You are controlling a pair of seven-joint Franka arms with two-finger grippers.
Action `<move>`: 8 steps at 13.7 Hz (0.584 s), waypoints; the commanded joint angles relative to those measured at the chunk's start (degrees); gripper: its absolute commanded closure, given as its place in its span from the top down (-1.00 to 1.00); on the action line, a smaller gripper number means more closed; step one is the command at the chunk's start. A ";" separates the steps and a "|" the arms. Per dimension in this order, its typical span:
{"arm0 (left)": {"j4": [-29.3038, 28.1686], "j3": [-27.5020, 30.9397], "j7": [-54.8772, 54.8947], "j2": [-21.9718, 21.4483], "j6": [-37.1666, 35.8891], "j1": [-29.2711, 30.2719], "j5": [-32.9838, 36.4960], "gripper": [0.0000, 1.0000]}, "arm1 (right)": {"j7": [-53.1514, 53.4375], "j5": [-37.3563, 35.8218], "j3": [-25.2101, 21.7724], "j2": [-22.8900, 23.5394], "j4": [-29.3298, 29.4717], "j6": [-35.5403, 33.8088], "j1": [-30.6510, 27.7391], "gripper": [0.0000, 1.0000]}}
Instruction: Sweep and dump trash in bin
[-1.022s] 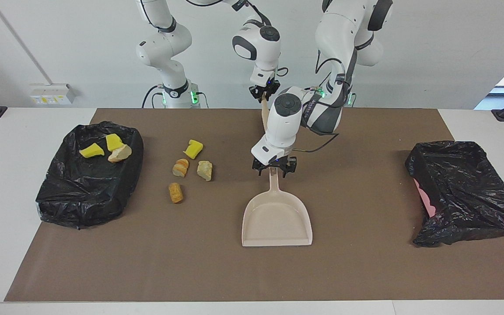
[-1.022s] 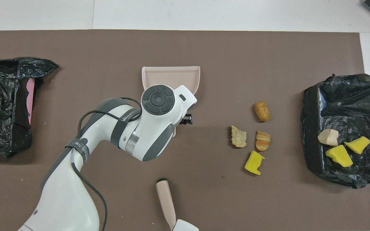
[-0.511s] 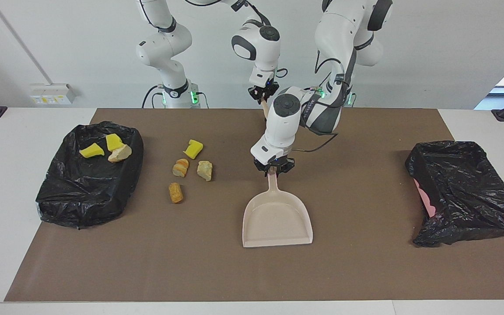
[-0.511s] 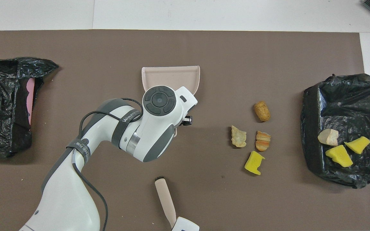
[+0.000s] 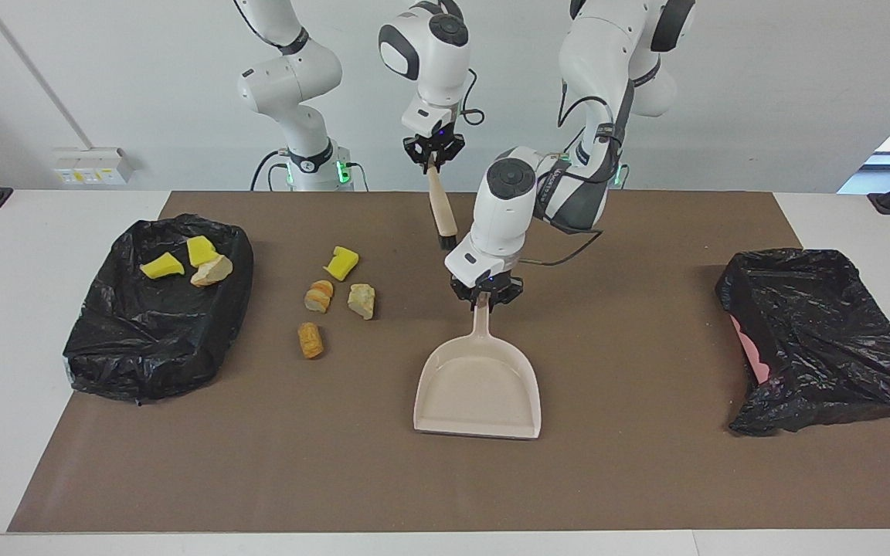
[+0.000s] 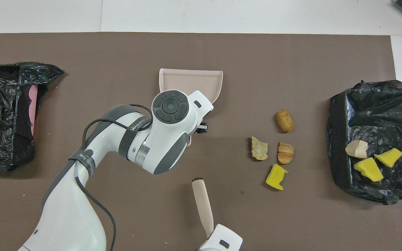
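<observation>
Several loose trash pieces point(image 5: 342, 262) point(image 6: 276, 177), one yellow wedge and three tan bread-like chunks, lie on the brown mat. A black-bagged bin point(image 5: 105, 340) point(image 6: 340, 115) at the right arm's end holds two yellow wedges and one bread piece. The pale dustpan point(image 5: 480, 386) point(image 6: 190, 80) rests mid-mat, mouth away from the robots. My left gripper point(image 5: 484, 301) is shut on its handle; in the overhead view the wrist hides the grip. My right gripper point(image 5: 433, 154) is shut on a small brush point(image 5: 441, 212) point(image 6: 201, 202), which hangs bristles-down over the mat's robot-side part.
A second black-bagged bin point(image 5: 816, 340) point(image 6: 2, 115) with a pink wall showing stands at the left arm's end. The brown mat point(image 5: 646, 479) covers most of the white table. A wall socket box point(image 5: 90, 164) sits beside the right arm's base.
My left gripper has closed on the dustpan handle, and the pan has shifted slightly toward the right arm's end. The right arm has raised the brush and swung it the same way.
</observation>
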 commanded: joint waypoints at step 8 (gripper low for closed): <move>-2.19 0.19 27.70 -6.71 -15.94 -0.58 4.31 -1.00 | -17.09 -13.57 0.54 6.68 2.99 0.84 -26.43 -1.00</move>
